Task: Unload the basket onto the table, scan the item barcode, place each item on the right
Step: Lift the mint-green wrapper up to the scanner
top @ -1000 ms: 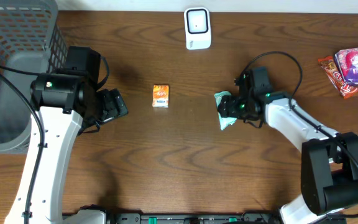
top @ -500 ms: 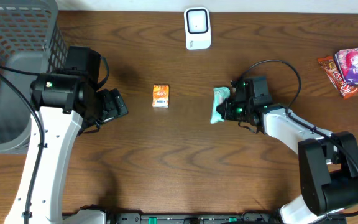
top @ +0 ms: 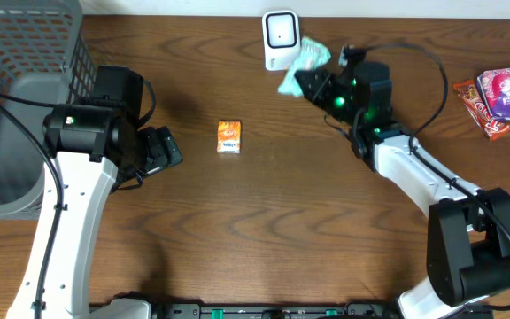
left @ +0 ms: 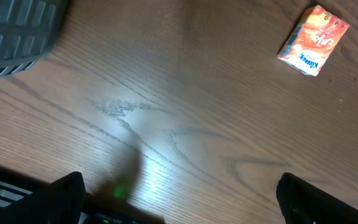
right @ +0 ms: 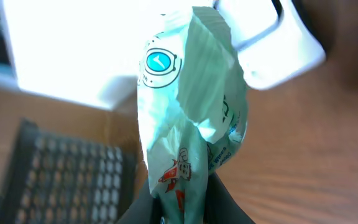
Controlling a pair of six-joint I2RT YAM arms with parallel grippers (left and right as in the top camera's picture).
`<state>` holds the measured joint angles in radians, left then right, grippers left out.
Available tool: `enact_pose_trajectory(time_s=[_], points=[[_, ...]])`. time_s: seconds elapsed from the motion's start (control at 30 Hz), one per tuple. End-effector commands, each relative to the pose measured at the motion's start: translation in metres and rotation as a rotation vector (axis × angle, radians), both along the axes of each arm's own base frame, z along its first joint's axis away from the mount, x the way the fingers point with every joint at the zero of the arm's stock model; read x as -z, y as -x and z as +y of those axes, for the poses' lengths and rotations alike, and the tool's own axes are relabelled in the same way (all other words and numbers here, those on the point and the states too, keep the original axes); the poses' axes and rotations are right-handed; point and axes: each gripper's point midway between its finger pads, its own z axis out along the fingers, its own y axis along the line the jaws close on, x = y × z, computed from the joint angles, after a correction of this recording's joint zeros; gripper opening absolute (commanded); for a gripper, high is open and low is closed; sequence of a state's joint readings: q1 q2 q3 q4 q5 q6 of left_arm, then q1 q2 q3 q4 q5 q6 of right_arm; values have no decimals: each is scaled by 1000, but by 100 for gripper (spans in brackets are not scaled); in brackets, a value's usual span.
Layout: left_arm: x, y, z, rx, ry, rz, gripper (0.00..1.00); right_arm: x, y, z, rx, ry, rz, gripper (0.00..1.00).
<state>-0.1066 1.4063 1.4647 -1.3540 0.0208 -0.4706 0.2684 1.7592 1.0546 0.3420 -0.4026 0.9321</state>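
overhead, right hand (top: 313,81) clamping packet (top: 297,67) beside scanner (top: 281,37)

Mint-green packet (right: 188,112), white scanner (top: 282,35), orange box (top: 228,136), grey lattice basket (top: 34,44), brown wood-grain table (top: 264,221)

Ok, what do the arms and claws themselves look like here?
The left arm and right arm have white links, black joint housings with small green lights, and looping black cables. Left claw and right claw are black, two-fingered.

Dark wooden table (top: 264,230), orange packet (top: 228,137), white scanner (top: 282,40), snack packs (top: 501,96)
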Motion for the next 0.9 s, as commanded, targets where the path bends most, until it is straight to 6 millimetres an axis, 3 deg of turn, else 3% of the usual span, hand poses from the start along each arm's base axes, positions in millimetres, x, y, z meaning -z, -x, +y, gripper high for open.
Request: enact_pose_trajectory(time_s=[0.0,0.13,0.4,0.53,0.77,0.87], points=[[0,-1,2,-2,-7,3,98,-34,-32,0,115,-48,-52,1],[0,-1,2,-1,-6,3,98,-42,-68,15,104,-55,-67,1],[0,-1,2,-2,-6,3,98,-12,-138,43,18,-54,6,1],[0,-1,2,-2,-6,3,98,-5,-148,51,-21,-67,16,1],[0,-1,2,-2,-7,3,98,17,-145,40,5,-4,90,1],[0,-1,2,-2,-7,3,98,16,-142,27,-17,71,72,1]])
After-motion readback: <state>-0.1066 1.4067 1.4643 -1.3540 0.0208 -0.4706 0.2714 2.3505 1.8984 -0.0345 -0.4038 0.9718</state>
